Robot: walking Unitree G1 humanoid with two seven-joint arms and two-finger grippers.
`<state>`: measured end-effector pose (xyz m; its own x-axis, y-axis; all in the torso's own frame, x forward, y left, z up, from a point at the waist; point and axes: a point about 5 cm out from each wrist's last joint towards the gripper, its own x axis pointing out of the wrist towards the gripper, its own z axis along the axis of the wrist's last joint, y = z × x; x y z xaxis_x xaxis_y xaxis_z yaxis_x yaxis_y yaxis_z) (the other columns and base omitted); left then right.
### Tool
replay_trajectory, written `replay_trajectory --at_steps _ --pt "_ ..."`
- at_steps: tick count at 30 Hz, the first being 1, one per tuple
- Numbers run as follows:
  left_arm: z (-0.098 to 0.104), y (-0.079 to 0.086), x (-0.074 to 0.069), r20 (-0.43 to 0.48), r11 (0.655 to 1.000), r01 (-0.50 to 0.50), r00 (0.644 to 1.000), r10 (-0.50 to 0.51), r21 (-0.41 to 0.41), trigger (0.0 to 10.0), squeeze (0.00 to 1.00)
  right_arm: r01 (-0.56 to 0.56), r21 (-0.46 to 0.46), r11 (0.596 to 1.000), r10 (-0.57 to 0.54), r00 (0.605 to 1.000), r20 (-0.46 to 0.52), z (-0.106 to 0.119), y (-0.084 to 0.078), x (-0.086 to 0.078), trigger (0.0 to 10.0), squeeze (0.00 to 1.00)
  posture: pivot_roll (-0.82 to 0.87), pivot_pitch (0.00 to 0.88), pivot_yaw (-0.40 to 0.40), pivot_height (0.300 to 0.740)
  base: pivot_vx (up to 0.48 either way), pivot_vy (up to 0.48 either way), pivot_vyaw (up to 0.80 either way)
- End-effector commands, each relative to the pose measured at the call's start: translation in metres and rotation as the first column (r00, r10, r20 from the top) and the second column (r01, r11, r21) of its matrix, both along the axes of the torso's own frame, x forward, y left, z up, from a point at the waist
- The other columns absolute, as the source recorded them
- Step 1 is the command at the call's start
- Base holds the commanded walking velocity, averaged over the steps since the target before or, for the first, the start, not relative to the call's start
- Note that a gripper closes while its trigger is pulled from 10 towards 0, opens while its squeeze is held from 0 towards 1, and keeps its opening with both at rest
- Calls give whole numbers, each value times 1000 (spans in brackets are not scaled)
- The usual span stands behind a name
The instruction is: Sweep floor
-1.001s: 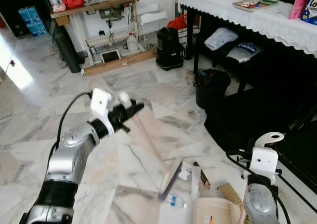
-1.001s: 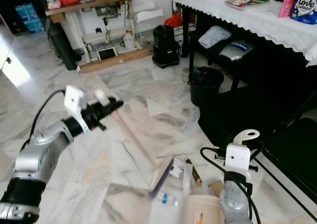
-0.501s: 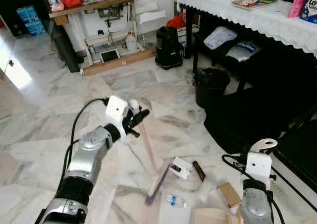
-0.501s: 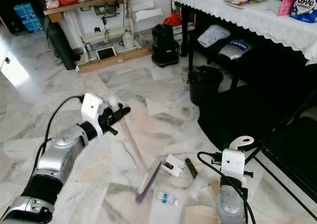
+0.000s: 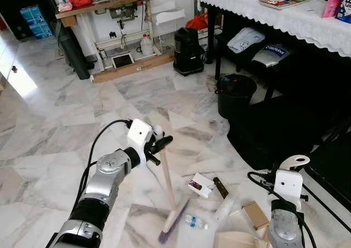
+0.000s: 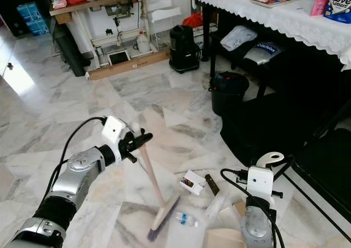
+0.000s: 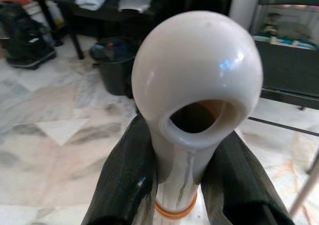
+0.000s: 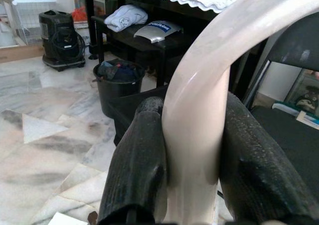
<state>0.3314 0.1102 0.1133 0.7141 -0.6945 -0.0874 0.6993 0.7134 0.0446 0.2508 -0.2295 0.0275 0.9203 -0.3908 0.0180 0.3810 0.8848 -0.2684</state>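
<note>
Left gripper pinches the broom by its handle top, bristles among litter on the marble floor; right gripper clamps the dustpan handle. A hard stroke risks scattering debris beyond the pan.

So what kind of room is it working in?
Probably a lived-in home: marble floor, a table with a lace cloth, a sewing table and a black bin.
</note>
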Motion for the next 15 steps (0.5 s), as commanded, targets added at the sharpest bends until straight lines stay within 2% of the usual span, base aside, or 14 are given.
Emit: replay_trajectory --at_steps 1,6,9,15 --pt "1 1 0 19 1000 17 1000 -18 22 10000 0 -14 -7 1000 15 999 30 5 3 6 10000 0 6 7 124 740 0 0 0" --pt "-4 -6 -6 -18 996 86 996 -86 24 10000 0 -13 -43 999 15 999 40 7 2 9 10000 0 7 11 128 740 0 0 0" --pt "-4 -6 -7 -21 995 95 995 -95 31 10000 0 -28 -86 996 32 998 56 11 4 13 10000 0 6 15 135 740 0 0 0" --pt "-3 -8 -9 -24 992 124 992 -123 31 10000 0 13 -102 995 -7 998 67 13 2 19 10000 0 14 25 145 740 0 0 0"
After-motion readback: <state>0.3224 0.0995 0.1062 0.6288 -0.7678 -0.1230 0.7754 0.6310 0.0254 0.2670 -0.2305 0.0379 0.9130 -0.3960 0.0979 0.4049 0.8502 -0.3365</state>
